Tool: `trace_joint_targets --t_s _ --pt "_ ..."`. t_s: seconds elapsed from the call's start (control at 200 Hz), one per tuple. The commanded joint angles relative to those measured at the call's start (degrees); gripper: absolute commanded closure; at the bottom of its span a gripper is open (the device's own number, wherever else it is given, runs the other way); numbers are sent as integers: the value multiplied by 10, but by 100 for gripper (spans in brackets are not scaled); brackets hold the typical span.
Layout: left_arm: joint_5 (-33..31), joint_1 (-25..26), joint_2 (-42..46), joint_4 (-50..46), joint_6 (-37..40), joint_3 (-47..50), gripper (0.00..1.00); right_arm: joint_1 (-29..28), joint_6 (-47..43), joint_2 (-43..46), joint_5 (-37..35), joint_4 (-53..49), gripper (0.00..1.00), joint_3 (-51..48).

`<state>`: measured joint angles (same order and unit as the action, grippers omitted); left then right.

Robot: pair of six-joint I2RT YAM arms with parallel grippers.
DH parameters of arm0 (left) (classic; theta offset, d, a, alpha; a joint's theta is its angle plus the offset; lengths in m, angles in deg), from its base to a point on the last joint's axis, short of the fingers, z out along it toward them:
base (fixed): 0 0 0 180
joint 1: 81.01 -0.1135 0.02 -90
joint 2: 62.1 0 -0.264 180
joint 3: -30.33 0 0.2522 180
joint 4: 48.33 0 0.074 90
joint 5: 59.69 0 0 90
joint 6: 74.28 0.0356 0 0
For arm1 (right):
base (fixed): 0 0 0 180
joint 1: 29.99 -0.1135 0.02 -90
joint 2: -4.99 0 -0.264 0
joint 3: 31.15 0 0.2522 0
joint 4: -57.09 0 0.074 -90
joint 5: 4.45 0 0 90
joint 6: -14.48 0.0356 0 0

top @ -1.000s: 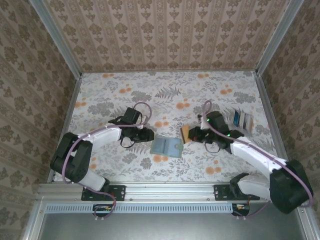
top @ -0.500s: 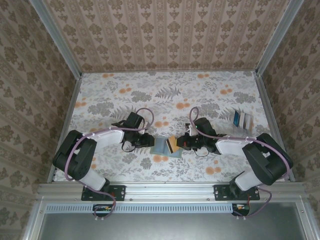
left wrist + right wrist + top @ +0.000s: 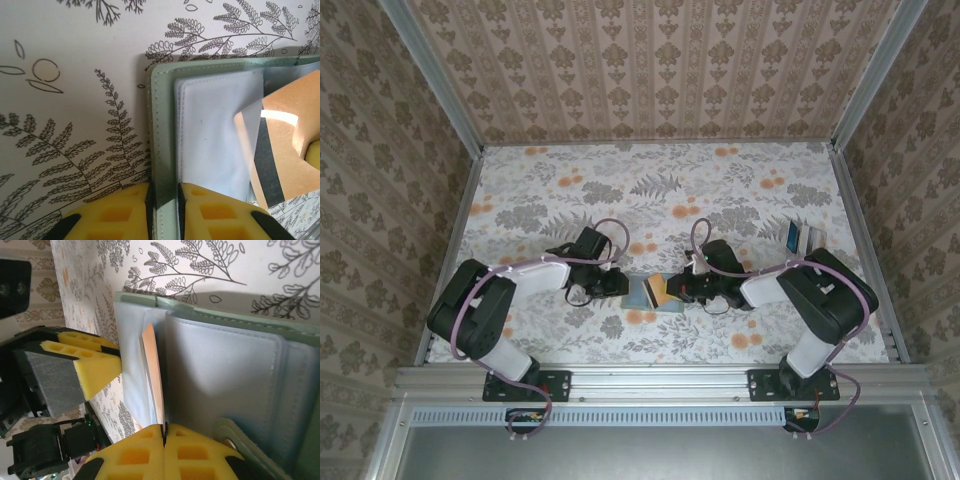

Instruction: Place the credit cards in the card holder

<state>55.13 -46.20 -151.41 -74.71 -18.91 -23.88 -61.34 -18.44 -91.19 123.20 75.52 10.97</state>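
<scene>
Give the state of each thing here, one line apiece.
card holder, open, lying flat.
orange card, on edge, leading end among the holder's pockets.
left tool, closing on the card holder's edge.
right tool, shut on the orange card.
spare cards, loose, far right.

Left hand (image 3: 165, 192), right hand (image 3: 164, 429) with orange card (image 3: 290, 150) flank card holder (image 3: 210, 145); far table (image 3: 650, 180) free.

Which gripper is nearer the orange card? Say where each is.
Right: the right gripper is shut on the orange card; the left gripper is closing on the card holder's left edge.
</scene>
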Motion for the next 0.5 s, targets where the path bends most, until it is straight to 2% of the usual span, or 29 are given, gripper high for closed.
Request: trace_joint_targets --t_s 0.0,0.115,0.495 --pt "-10 7 1 11 -32 28 82 -8 30 -19 -33 37 100 -20" --pt "7 8 3 60 -68 71 85 -19 68 -26 -74 103 100 -52" --pt "18 26 -20 85 -88 74 99 -58 96 -10 -190 118 100 -85"
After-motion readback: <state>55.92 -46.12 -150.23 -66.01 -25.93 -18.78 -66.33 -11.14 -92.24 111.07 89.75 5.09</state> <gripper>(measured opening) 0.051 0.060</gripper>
